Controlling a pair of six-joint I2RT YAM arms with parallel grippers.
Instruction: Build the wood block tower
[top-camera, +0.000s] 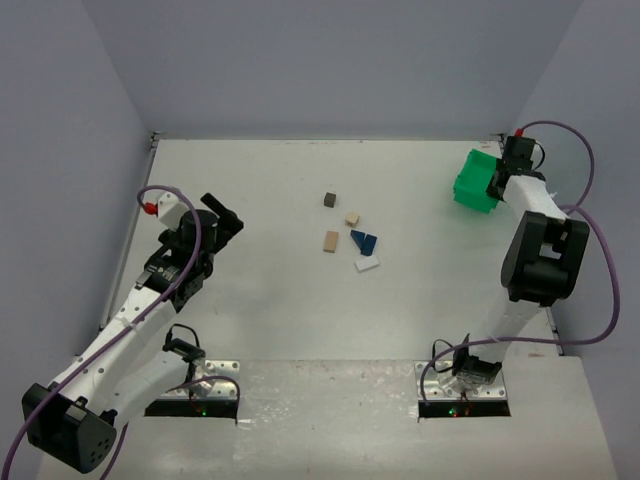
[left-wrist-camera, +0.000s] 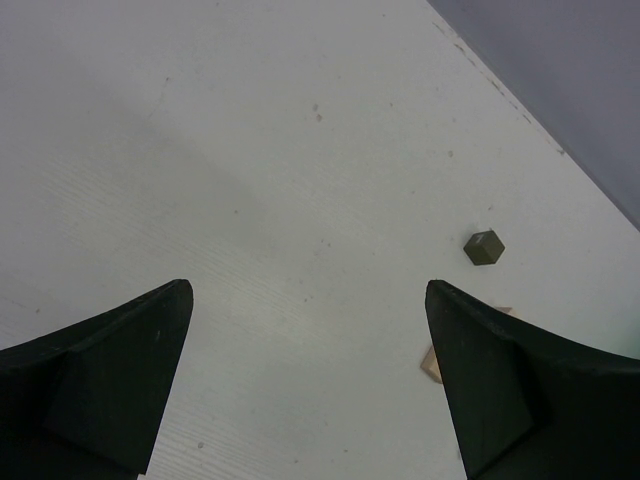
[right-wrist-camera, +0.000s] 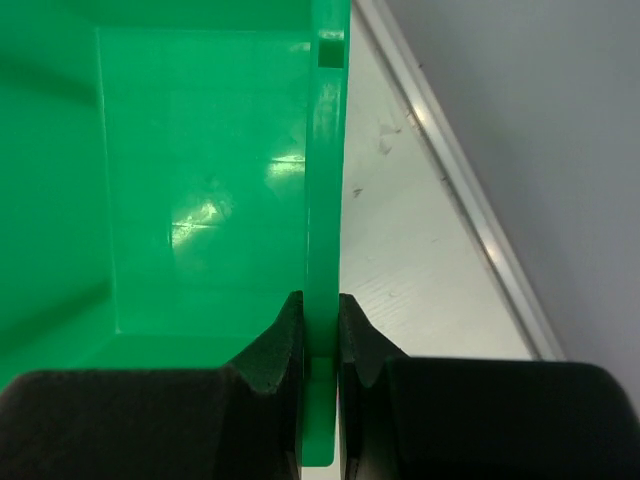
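Pinching green bin (top-camera: 475, 182) — right claw (right-wrist-camera: 320, 335), left claw (left-wrist-camera: 308, 300) agape, blocks (top-camera: 364, 240) scattered

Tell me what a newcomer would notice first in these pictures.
The bright green plastic bin at the far right corner of the white table stands out, its wall clamped in the right pincer. At the middle lie five small loose wooden blocks, unstacked: dark grey, tan, blue and a pale one. The left pincer hangs wide open to their left.

Right tool (right-wrist-camera: 320, 330) pinches the green bin's (right-wrist-camera: 200, 180) wall.
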